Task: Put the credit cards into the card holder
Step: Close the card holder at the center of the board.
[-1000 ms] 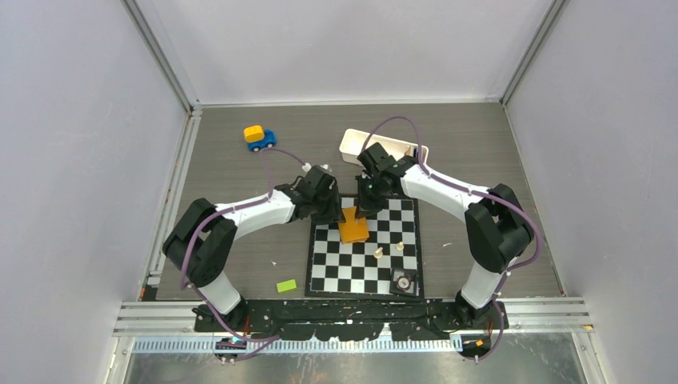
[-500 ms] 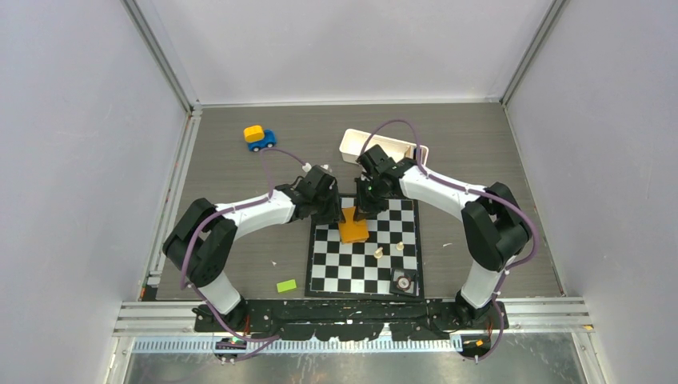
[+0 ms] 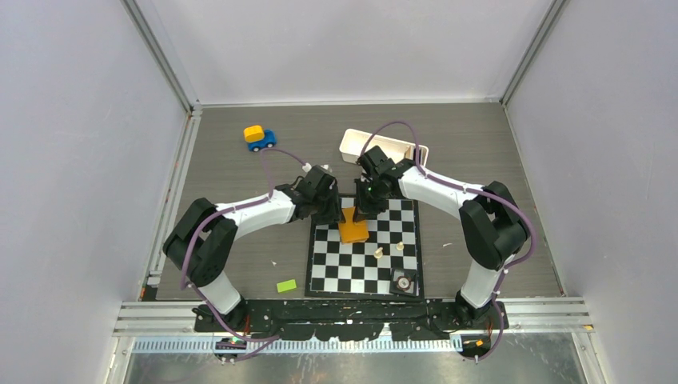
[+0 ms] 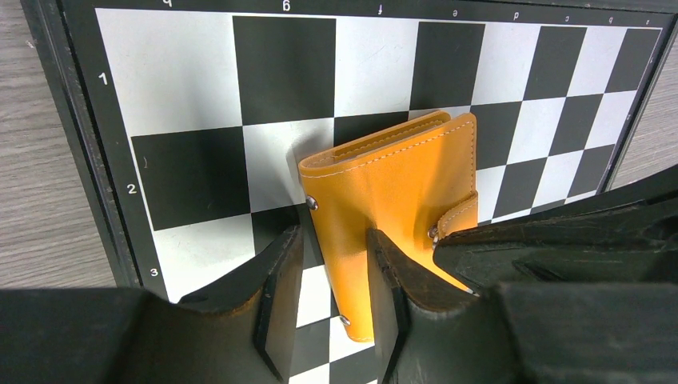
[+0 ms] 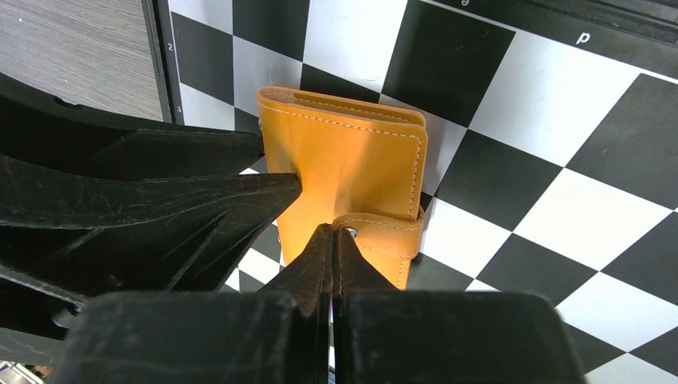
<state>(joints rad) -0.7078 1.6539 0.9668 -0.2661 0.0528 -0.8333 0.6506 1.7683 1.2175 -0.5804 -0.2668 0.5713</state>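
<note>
Currently the card holder [image 3: 352, 226] lies on the chessboard [image 3: 364, 268], with the left claw [image 4: 334, 244] part-open astride one edge, grip unclear. The right claw [image 5: 334, 236] is fully closed, tip at the snap tab [image 5: 384, 240]. Prying without a firm hold could skid the holder away unopened.

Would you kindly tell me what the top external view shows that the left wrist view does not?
Only the top external view shows the toy car, white tray and green block. Only the left wrist view shows stitching and rivets on the card holder, with the left gripper astride its edge. Both show the card holder on the chessboard.
</note>
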